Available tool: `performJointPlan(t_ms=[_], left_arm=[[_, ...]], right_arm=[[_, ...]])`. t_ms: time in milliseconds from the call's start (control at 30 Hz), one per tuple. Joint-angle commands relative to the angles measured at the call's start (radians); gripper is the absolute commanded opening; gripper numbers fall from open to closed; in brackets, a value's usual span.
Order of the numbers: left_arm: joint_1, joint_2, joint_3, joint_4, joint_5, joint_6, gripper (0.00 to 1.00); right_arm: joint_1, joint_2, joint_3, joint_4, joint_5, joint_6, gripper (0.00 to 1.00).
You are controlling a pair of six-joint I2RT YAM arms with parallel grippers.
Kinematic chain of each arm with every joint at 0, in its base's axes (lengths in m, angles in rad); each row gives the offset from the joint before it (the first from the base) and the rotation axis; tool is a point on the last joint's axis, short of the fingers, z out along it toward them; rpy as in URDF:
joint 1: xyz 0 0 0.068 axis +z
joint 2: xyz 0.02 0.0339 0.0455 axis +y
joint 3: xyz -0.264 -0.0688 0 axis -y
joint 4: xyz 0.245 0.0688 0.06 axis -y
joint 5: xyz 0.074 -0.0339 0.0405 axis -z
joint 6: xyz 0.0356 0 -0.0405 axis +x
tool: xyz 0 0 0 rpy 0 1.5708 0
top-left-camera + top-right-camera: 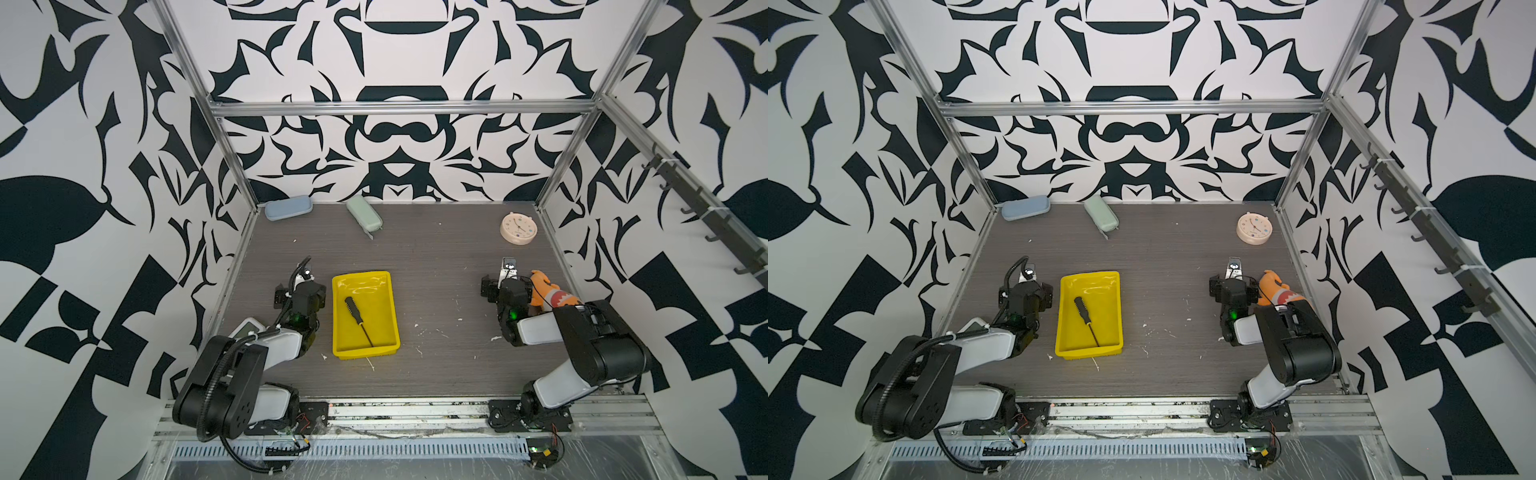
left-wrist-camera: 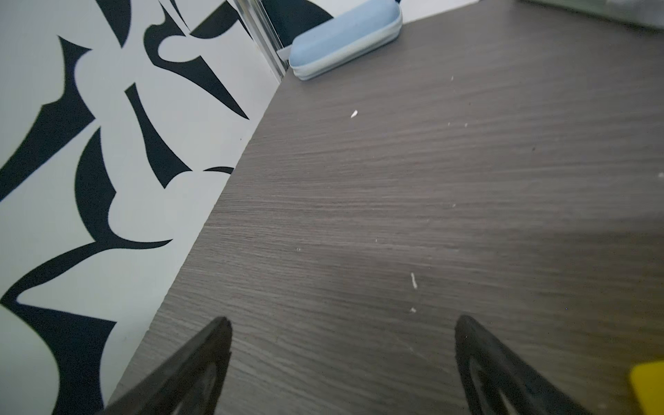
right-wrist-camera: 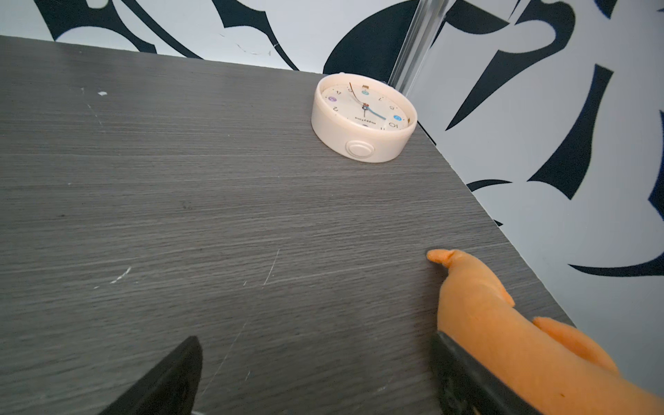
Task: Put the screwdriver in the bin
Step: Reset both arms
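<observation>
The screwdriver, black-handled with a thin dark shaft, lies diagonally inside the yellow bin in both top views. Nothing is gripping it. My left gripper hangs just left of the bin, open over bare tabletop. One yellow corner of the bin shows beside it in the left wrist view. My right gripper is far to the right of the bin, open, with only table between its fingers.
An orange plush toy lies against the outer side of one right finger. A cream clock sits at the back right. Pale blue and green cases lie at the back left. A white device sits under the left arm.
</observation>
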Motion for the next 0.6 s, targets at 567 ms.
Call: performJointPlan(t_ms=[567], left_arm=[[0.286, 0.219, 0.057, 0.318, 0.311, -0.223, 0.99]], right_arm=[[0.003, -0.011, 0.015, 0.036, -0.001, -0.003, 1.0]])
